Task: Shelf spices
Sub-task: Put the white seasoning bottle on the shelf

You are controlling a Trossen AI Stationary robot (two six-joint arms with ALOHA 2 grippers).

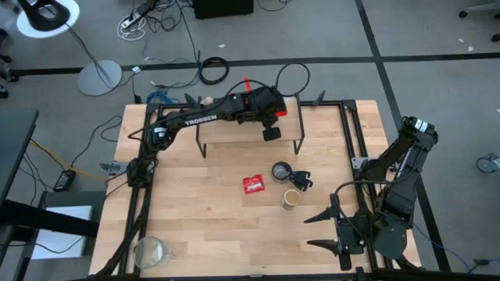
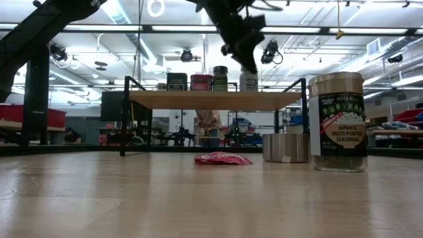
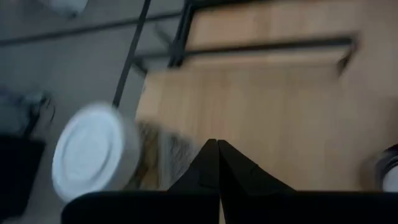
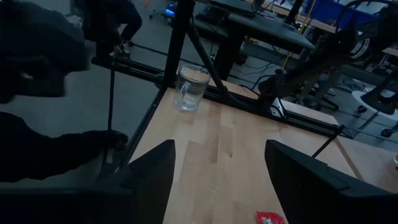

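Nearest the low camera, one tan-lidded jar (image 2: 338, 121) is still waiting on the bench (image 1: 203, 218), well in front of the shelf (image 2: 215, 100); a metal cup (image 2: 285, 147) and a red packet (image 2: 223, 158) are lying between them. Four spices are already being carried on the shelf: dark tin (image 2: 176, 81), red tin (image 2: 201, 82), green jar (image 2: 220, 78), white-capped jar (image 2: 248, 80). Above that last one, the left gripper (image 3: 217, 163) is being held with jaws clenched and empty. The right gripper (image 4: 217, 177) is being kept parked, jaws released, far from the shelf.
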